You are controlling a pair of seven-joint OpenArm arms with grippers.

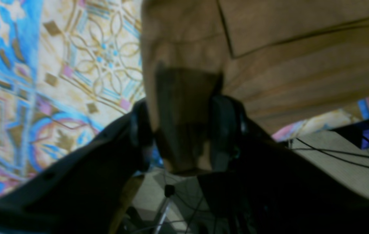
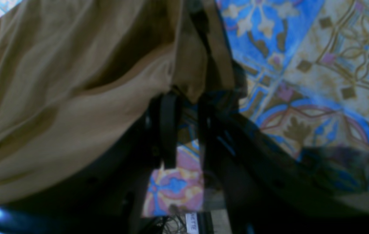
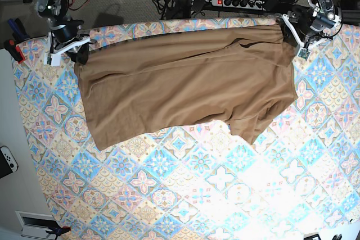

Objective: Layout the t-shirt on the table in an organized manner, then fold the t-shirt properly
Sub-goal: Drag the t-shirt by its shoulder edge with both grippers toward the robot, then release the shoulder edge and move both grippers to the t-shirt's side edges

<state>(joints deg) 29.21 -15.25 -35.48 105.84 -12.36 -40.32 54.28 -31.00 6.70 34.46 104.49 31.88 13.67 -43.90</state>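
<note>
T-shirt (image 3: 185, 82) lies spread along the worktop's (image 3: 225, 195) far edge; layout nearly done. Left pincer (image 1: 184, 130) stands parted with cloth between the jaws; right pincer (image 2: 184, 126) slightly parted beside the hem. Next: withdraw, begin folding.

The tan-brown shirt (image 3: 185, 82) lies spread along the far side of the tabletop (image 3: 185, 195) — wide, mostly flat, lightly wrinkled. One sleeve points toward the near edge — the patterned tabletop extends well beyond it.
</note>
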